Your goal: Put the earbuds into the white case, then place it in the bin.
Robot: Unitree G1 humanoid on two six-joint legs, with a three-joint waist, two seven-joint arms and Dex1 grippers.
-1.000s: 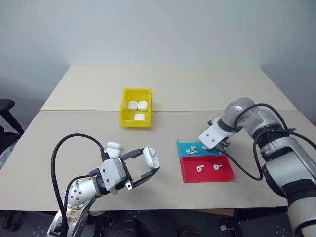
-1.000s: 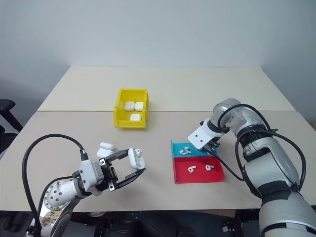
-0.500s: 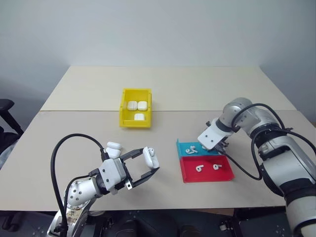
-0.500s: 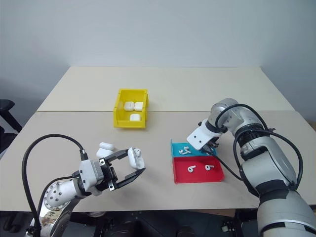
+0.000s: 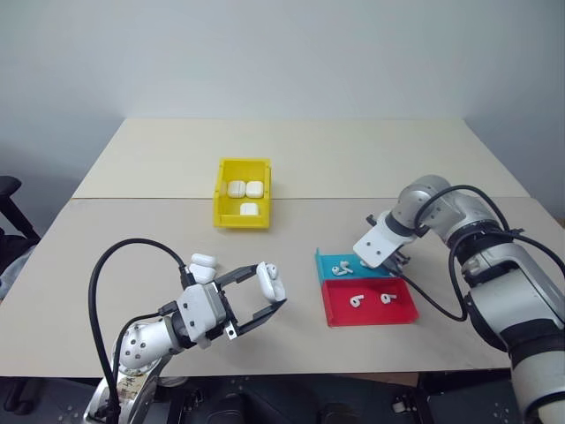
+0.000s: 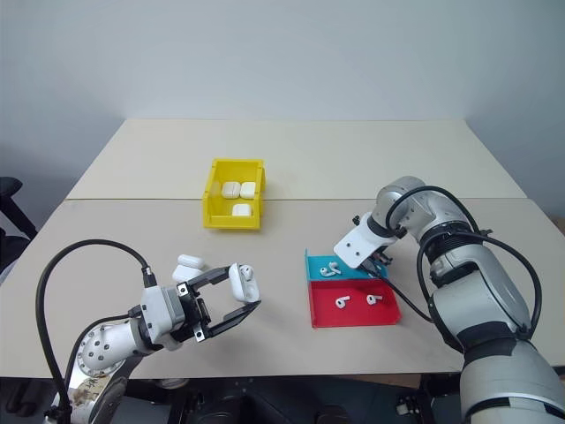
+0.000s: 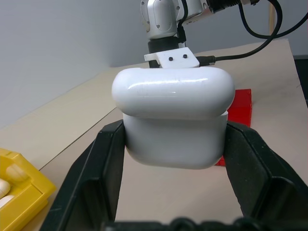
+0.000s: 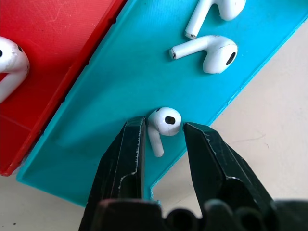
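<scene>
My left gripper (image 5: 270,284) is raised above the near left of the table, shut on a white case (image 7: 173,106) clamped between both fingers. A second white case (image 5: 203,261) lies on the table just behind it. My right gripper (image 8: 162,124) points down into the blue tray (image 5: 328,262). Its fingers (image 8: 130,144) stand open on both sides of one earbud (image 8: 166,120) that lies on the tray floor. Two more earbuds (image 8: 214,53) lie farther along the same tray. The yellow bin (image 5: 222,190) stands at mid-table with three white cases inside.
A red tray (image 5: 406,314) adjoins the blue one on the near side and holds two earbuds (image 5: 356,301). Black cables loop from both arms. A seam crosses the table under the bin.
</scene>
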